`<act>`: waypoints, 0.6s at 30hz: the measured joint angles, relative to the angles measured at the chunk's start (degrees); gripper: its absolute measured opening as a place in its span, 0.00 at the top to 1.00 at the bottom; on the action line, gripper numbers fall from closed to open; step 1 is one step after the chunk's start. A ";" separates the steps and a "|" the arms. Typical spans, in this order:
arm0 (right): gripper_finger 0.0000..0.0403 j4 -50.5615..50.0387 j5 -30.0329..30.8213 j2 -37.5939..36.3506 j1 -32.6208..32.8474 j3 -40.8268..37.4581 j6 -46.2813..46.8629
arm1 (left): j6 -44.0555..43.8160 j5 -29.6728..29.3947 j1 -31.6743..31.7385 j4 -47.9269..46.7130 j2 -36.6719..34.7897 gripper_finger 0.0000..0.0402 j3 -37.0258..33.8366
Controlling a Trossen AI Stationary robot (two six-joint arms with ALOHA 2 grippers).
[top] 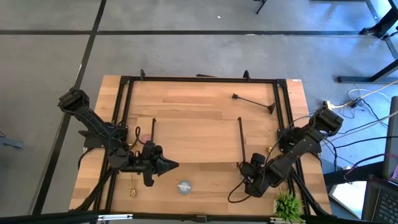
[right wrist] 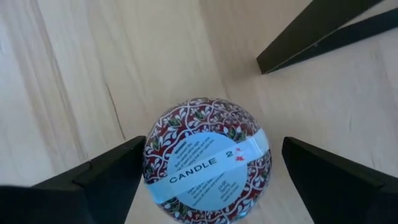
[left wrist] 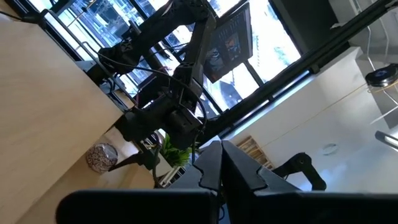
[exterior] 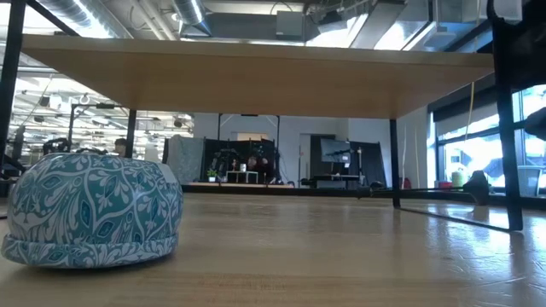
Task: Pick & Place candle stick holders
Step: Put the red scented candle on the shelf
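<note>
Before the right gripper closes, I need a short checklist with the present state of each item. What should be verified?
1. Right gripper open: ok.
2. Round patterned candle tin with pale blue "CANDLE" label sits between its dark fingers: ok.
3. Tin centred in the gap: roughly ok, slightly nearer one finger.
4. Tin resting on the light wooden table: ok.
5. Black rail clear of the fingers: ok.
6. Left gripper away from this spot: ok.

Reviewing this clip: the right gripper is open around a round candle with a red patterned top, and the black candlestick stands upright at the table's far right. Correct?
Not quite. The high view shows the black candlestick lying on its side, not upright. The rest holds: the right gripper is open around the round candle.
</note>
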 joint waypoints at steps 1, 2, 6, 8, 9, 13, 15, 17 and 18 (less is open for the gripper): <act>0.06 0.01 0.00 0.00 0.02 0.00 0.03 | 0.01 0.00 -0.01 0.00 0.00 0.99 0.02; 0.06 0.00 0.00 0.00 0.02 0.00 0.06 | 0.00 0.00 0.00 0.00 0.00 1.00 0.00; 0.06 0.00 0.00 0.00 0.02 0.00 0.17 | 0.02 -0.25 0.00 0.00 0.00 0.99 0.01; 0.07 0.02 0.02 0.00 0.02 0.00 0.17 | 0.02 -0.35 0.00 0.00 0.00 0.99 0.01; 0.08 0.02 0.02 0.00 0.02 0.00 0.17 | 0.02 -0.35 0.00 0.00 0.00 0.99 0.01; 0.13 0.04 -0.11 0.00 0.02 0.00 0.17 | 0.02 -0.37 0.00 0.00 0.00 0.99 0.00; 0.16 0.18 -0.85 0.00 0.02 0.00 0.19 | 0.02 -0.37 -0.01 0.00 0.00 0.99 0.00; 0.20 0.29 -1.31 0.00 0.02 0.00 0.20 | 0.02 -0.39 0.00 0.00 0.00 0.99 0.02; 0.22 0.49 -1.64 0.00 0.02 0.00 0.20 | 0.02 -0.39 0.00 0.00 0.00 1.00 0.00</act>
